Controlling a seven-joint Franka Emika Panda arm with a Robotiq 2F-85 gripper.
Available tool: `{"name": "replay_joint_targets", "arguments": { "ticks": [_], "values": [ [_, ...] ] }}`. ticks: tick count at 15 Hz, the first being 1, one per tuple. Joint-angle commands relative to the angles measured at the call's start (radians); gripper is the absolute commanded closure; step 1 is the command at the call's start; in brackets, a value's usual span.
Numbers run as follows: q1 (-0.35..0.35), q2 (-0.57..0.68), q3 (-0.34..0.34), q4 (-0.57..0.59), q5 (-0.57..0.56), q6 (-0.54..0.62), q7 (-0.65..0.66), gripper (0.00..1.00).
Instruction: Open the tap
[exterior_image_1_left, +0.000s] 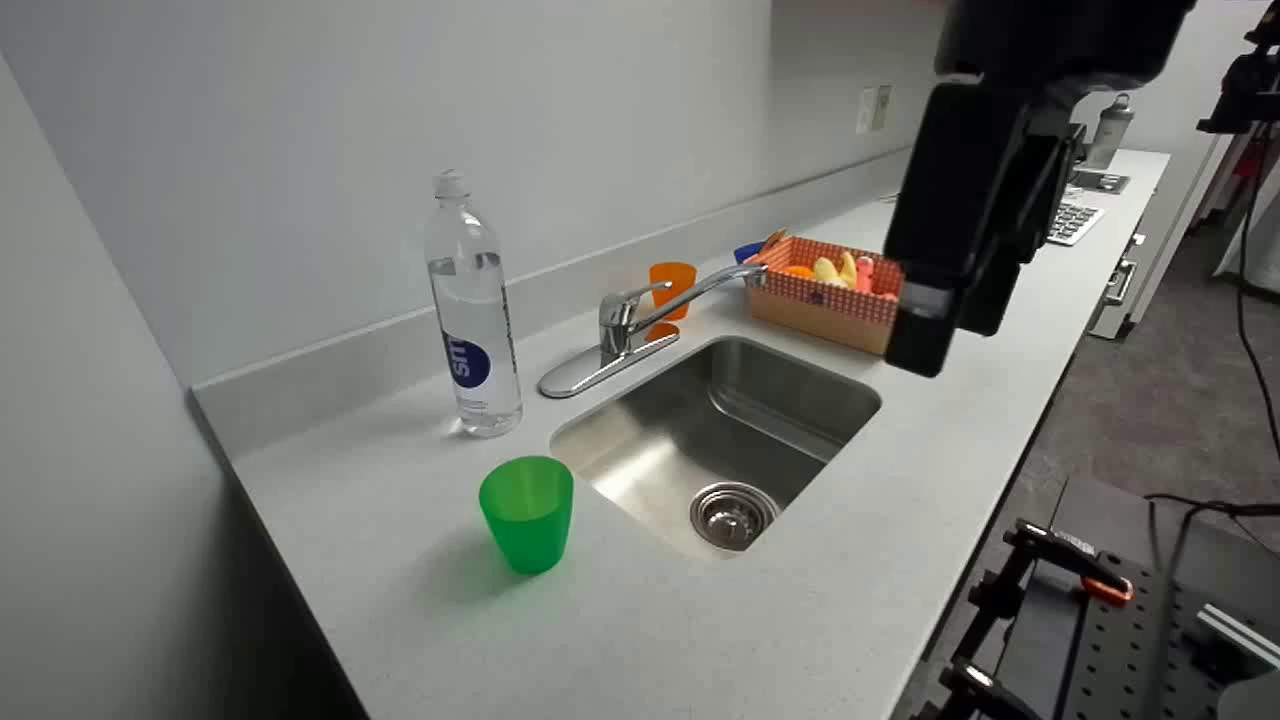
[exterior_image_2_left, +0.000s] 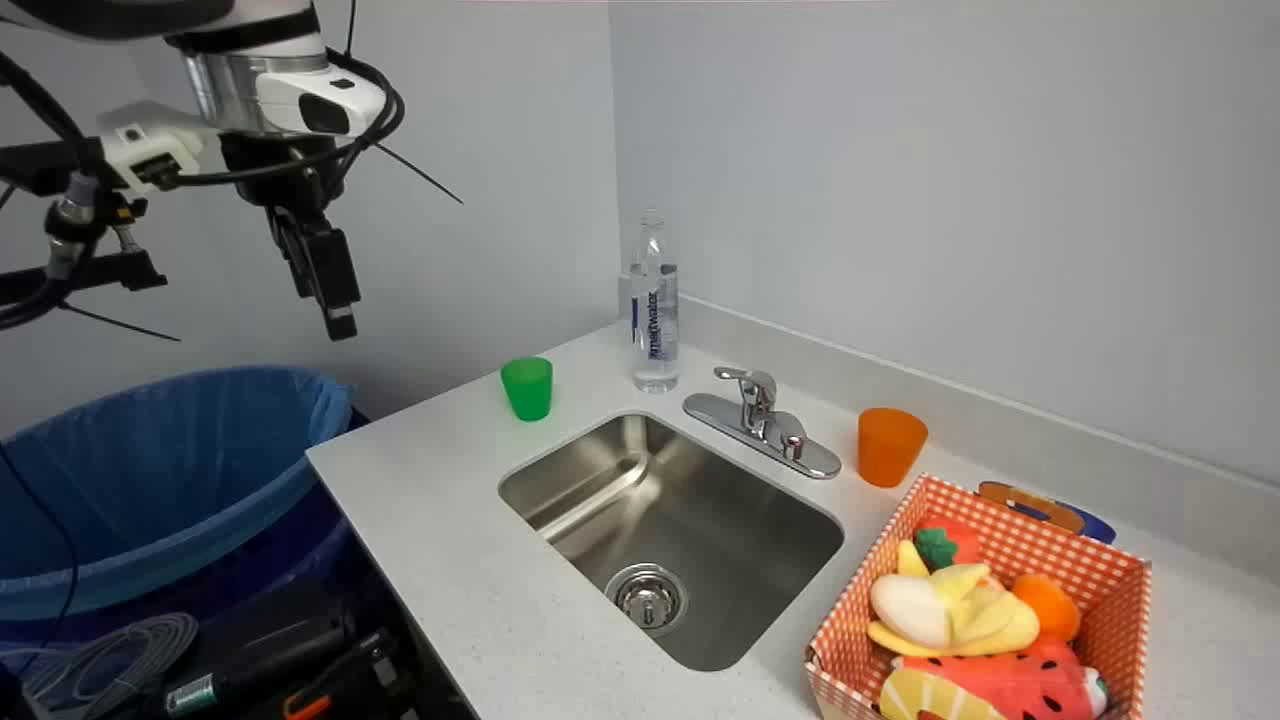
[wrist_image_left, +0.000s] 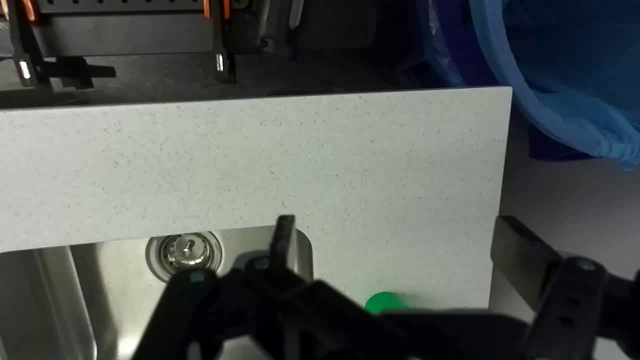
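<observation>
One glossy chrome tap (exterior_image_2_left: 758, 398) is standing near the worktop's (exterior_image_2_left: 430, 470) back edge, behind a satin-steel sink (exterior_image_2_left: 740, 585). Near the back corner, a clear plastic bottle (exterior_image_2_left: 655, 320) is holding water (exterior_image_1_left: 470, 310); a check-lined basket (exterior_image_1_left: 820, 318) is holding toy fruit (exterior_image_2_left: 960, 615). The tap's oblong plate (exterior_image_2_left: 715, 407) is running along the back edge, its spout (exterior_image_1_left: 705, 288) pointing toward the basket. Overhead, the pincer (wrist_image_left: 393, 235) is hanging, fingers (wrist_image_left: 522, 260) wide apart.
</observation>
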Motion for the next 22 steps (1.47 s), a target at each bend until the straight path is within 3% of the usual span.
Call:
{"name": "replay_joint_targets", "arguments": {
  "ticks": [1,22],
  "values": [
    [-0.008,0.002,0.006,0.002,0.004,-0.004,-0.004,0.0],
    [-0.033,0.032,-0.001,0.008,-0.001,0.009,0.005,0.0]
  ]
}}
